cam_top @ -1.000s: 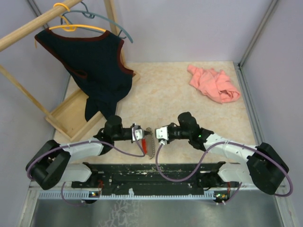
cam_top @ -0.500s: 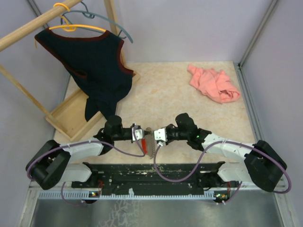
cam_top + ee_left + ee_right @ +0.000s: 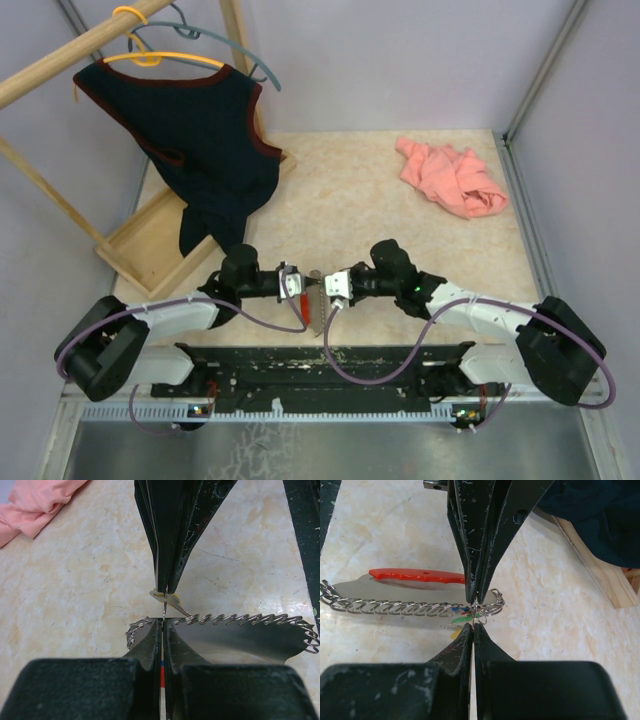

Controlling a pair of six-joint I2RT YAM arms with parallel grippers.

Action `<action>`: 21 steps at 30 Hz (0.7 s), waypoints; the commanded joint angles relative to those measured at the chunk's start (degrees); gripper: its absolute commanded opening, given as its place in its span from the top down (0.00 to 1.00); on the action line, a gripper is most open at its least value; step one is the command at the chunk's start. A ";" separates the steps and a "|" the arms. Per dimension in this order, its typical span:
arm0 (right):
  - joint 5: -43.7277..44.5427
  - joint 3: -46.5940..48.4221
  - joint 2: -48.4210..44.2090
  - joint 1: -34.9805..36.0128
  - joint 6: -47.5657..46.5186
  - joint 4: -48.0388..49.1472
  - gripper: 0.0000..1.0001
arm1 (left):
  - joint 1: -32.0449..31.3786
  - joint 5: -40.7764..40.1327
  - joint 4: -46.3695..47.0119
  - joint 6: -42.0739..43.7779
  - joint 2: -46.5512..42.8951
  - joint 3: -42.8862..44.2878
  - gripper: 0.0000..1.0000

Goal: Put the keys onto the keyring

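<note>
The keyring's silvery ridged strip (image 3: 395, 607) hangs level above the table, its red part (image 3: 417, 575) lying along the left side. In the left wrist view the strip (image 3: 240, 619) runs off to the right. My left gripper (image 3: 163, 622) is shut on the keyring, and red shows between its fingers. My right gripper (image 3: 473, 626) is shut on a thin key, tip to tip with the left gripper (image 3: 474, 599). Small green (image 3: 465, 620) and yellow (image 3: 454, 632) keys hang at the strip's end. From above, both grippers (image 3: 303, 283) (image 3: 326, 284) meet over the near middle of the table.
A pink cloth (image 3: 450, 177) lies at the back right. A dark vest (image 3: 205, 140) hangs from a hanger on a wooden rack, whose base (image 3: 150, 245) sits at the left. A black mounting plate (image 3: 320, 365) runs along the near edge.
The right arm has shifted a little to the left, bringing its gripper closer to the left one. The left arm and the keyring have stayed put.
</note>
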 commanded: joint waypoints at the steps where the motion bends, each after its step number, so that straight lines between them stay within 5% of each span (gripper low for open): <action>1: -0.88 2.12 -0.13 0.54 0.75 3.27 1.00 | -0.31 1.31 1.01 0.61 -0.34 1.67 1.00; 21: -0.12 2.90 0.66 0.99 1.80 3.53 1.00 | -0.48 1.76 1.38 0.65 0.07 1.59 1.00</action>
